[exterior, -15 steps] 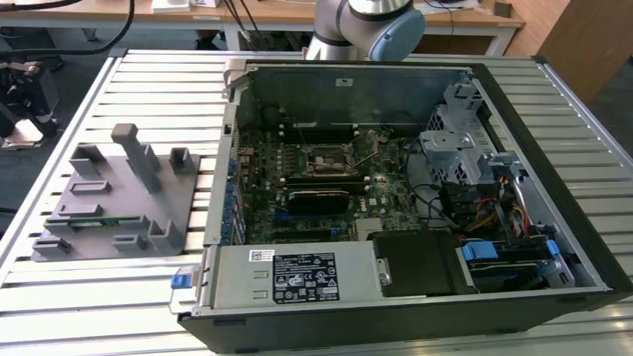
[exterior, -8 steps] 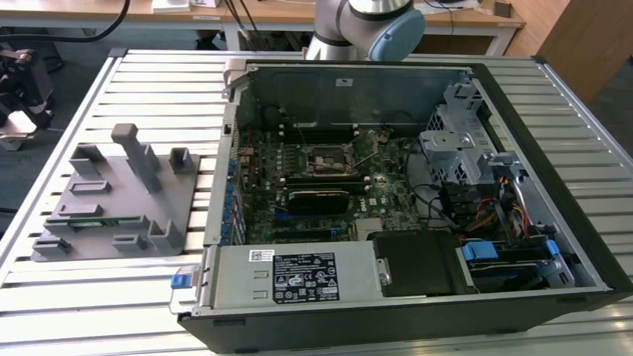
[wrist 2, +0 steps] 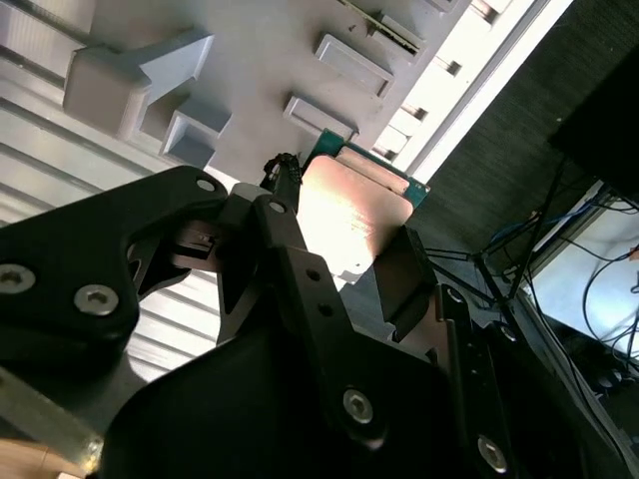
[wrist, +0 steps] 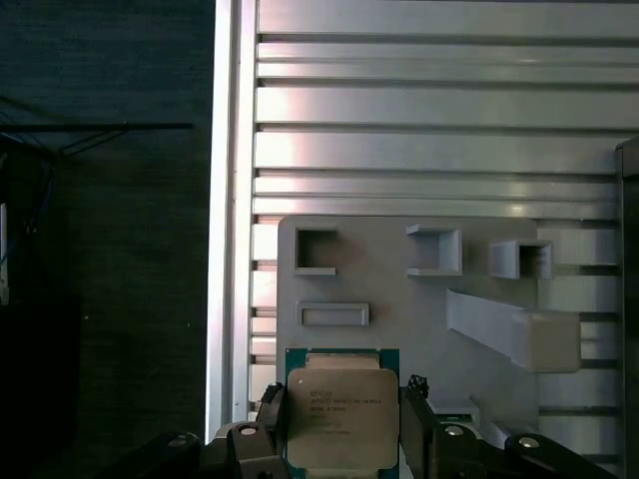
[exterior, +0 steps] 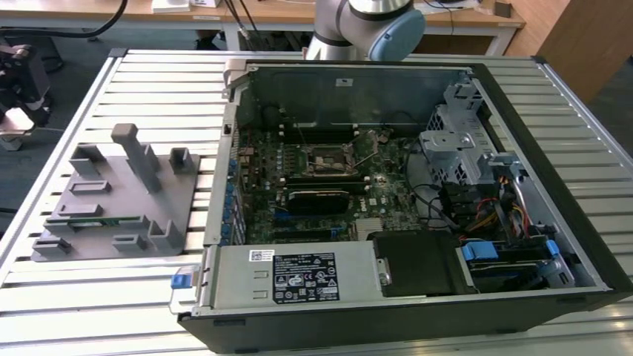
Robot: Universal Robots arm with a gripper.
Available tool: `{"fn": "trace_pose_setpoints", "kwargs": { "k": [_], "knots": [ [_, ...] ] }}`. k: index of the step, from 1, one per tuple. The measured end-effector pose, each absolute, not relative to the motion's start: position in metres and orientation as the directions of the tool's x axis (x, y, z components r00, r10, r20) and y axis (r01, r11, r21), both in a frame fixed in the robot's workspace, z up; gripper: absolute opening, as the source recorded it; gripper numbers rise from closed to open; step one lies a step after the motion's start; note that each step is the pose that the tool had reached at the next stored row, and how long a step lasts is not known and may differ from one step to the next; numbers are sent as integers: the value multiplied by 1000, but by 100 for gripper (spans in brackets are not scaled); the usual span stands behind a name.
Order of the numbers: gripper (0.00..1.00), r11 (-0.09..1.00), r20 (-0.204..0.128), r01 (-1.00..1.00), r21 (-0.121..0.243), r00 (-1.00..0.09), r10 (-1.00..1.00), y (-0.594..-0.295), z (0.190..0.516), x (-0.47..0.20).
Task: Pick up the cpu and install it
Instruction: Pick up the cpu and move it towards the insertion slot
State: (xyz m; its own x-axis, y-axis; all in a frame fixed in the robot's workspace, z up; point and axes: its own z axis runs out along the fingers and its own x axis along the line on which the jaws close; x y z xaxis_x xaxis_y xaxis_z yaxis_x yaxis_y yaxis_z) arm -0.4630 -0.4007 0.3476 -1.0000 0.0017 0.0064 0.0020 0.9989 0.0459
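In both wrist views the cpu [wrist: 341, 409] [wrist 2: 351, 205], a flat square chip with a silver-grey top and green rim, sits between the black fingers [wrist: 272, 419] of my gripper [wrist: 341, 427] [wrist 2: 344, 239], which is shut on its two opposite edges. It hangs above the grey holder tray [wrist: 379, 279] [wrist 2: 240, 60], near the tray's edge. In the exterior view the tray [exterior: 109, 200] lies on the slatted table at the left of the open computer case [exterior: 396, 193]. The motherboard's square socket [exterior: 330, 159] lies uncovered in the case's middle.
The arm's base [exterior: 361, 26] stands behind the case. The tray carries upright grey posts [exterior: 133, 152] and a green memory stick [exterior: 94, 220]. Inside the case are a drive cage [exterior: 455, 148], cables [exterior: 485, 211] and a power supply [exterior: 296, 274]. The table's edge [wrist: 225, 200] borders dark floor.
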Motion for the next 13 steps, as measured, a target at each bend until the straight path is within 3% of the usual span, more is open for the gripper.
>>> {"fn": "trace_pose_setpoints", "kwargs": {
  "k": [13],
  "knots": [
    [54, 999, 7, 2, 46, -1000, 2, -401, 357, -463]
  ]
}}
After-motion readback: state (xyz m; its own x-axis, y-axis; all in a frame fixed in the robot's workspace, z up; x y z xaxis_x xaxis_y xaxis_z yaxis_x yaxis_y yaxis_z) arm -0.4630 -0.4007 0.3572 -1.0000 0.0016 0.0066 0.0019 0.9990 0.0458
